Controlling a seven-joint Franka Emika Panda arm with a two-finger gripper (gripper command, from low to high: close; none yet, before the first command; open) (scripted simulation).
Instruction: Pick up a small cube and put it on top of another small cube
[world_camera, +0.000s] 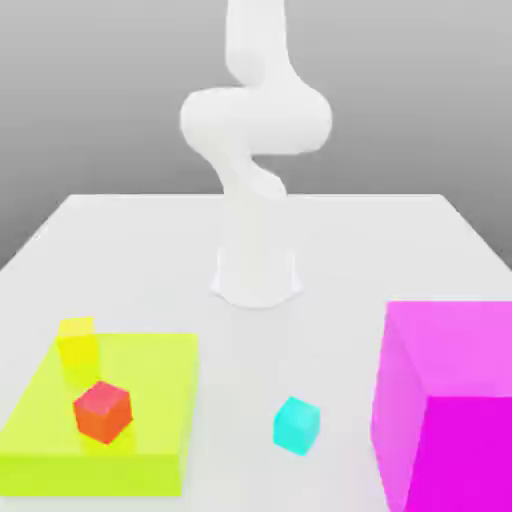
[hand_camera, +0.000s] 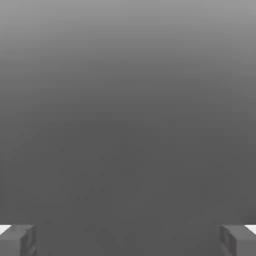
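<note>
**Cyan cube sits alone on the bench, claw released**

The small cyan cube (world_camera: 297, 425) rests on the white bench (world_camera: 340, 250), near the front edge and a little right of centre in the exterior view. Nothing touches it. It lies between a flat yellow-green slab (world_camera: 150, 400) on the exterior view's left and a huge magenta block (world_camera: 450, 400) on the exterior view's right, apart from both.

A small red cube (world_camera: 102, 411) sits on top of the slab, toward its near edge. A small yellow cube (world_camera: 77, 346) stands at the slab's far left corner.

The white arm (world_camera: 255, 130) rises from its base at the middle of the bench, farther back than the cubes, and bends up out of the top of the exterior view.

In the hand view the claw (hand_camera: 128, 240) is released: its two grey fingertips (hand_camera: 20, 240) stand wide apart, with plain grey backdrop between them.
</note>
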